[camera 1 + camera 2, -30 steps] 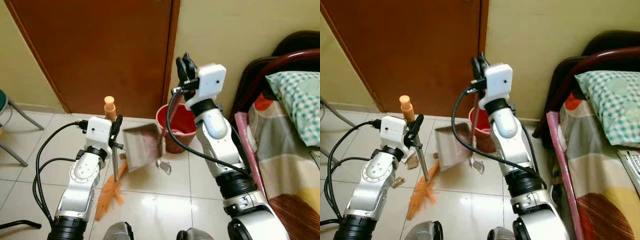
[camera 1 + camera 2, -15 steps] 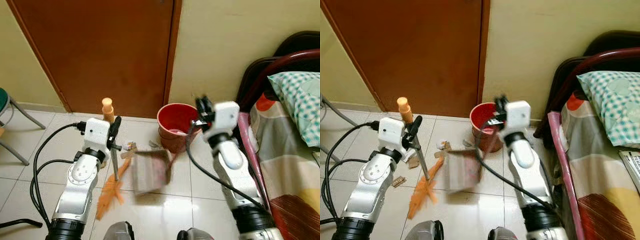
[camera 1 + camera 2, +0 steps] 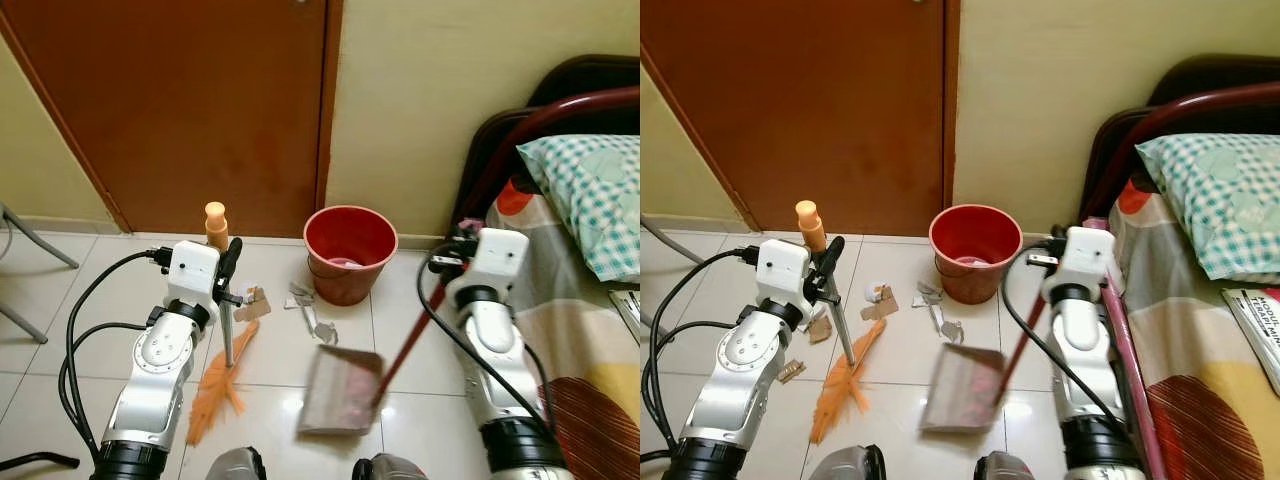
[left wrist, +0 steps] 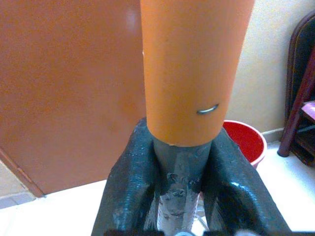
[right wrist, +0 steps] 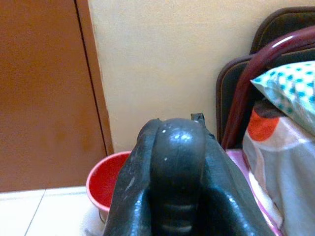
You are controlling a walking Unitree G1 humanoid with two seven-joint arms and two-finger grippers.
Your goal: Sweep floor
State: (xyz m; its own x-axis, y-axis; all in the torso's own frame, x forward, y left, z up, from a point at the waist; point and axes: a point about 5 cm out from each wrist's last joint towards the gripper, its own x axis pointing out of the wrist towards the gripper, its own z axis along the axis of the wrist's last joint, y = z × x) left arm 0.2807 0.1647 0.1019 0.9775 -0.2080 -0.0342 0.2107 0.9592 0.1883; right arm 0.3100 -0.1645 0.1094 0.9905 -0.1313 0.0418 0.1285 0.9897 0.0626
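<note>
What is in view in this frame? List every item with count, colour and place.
Round plastic bucket: one, red, on the floor by the wall.
Long-handled broom: one, orange bristles and grip, metal shaft, upright in the left claw.
Flat dustpan: one, brownish with red handle, low at the floor, held by the right claw.
Paper and cardboard scraps: several, grey and tan, on tiles between broom and bucket.
Wooden door: one, brown, behind the bucket.
Bed with checked pillow: one, at right.
Left claw: shut on the broom shaft.
Right claw: shut on the dustpan handle.
</note>
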